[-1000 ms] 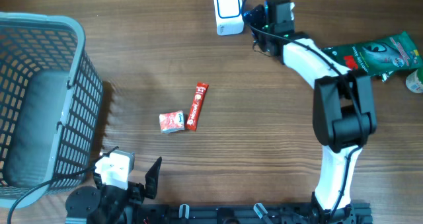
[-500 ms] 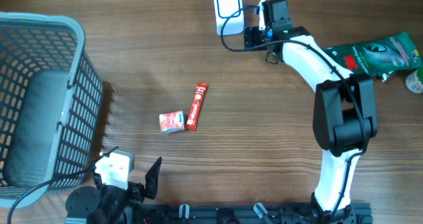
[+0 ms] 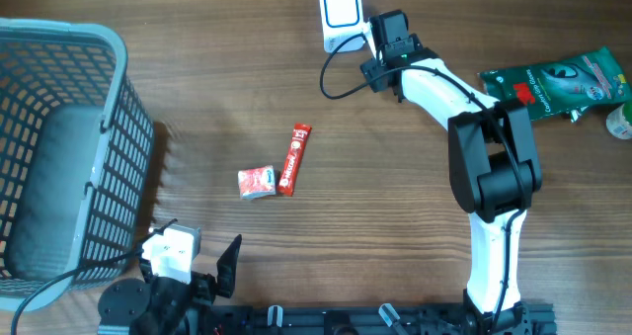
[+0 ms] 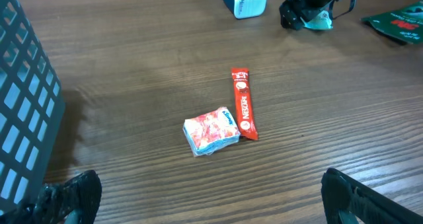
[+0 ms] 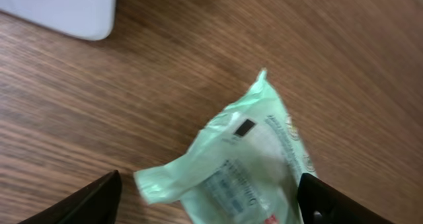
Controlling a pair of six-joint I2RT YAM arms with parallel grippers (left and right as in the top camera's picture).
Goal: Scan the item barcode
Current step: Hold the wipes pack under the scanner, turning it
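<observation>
Packet: your item, the pale green packet (image 5: pixel 244 164), lies on the table (image 3: pixel 197 78) just beside the scanner (image 3: pixel 341 17), on the side toward the green bag (image 3: pixel 558 78).
Right gripper: the right gripper (image 5: pixel 208 184) stands over the packet beside the scanner with its fingers wide apart, one on each side. One finger is clear of the film and the other sits right at its edge, so you have no grip on it yet.
Left gripper: the left gripper (image 4: pixel 208 184) is well away from the scanner, spread fully and empty.
Feel: it looks like thin, crinkly film, so expect it to be light, soft and probably slick. It will likely buckle rather than resist.
Hold: pinch a crimped end or a side edge, and close gently.
Keep clear: leave the small black patch (image 5: pixel 244 127) uncovered. It is too blurred to say whether it is the code.
Risk: squeezing the middle may fold the film over its own print before it faces the scanner.
</observation>
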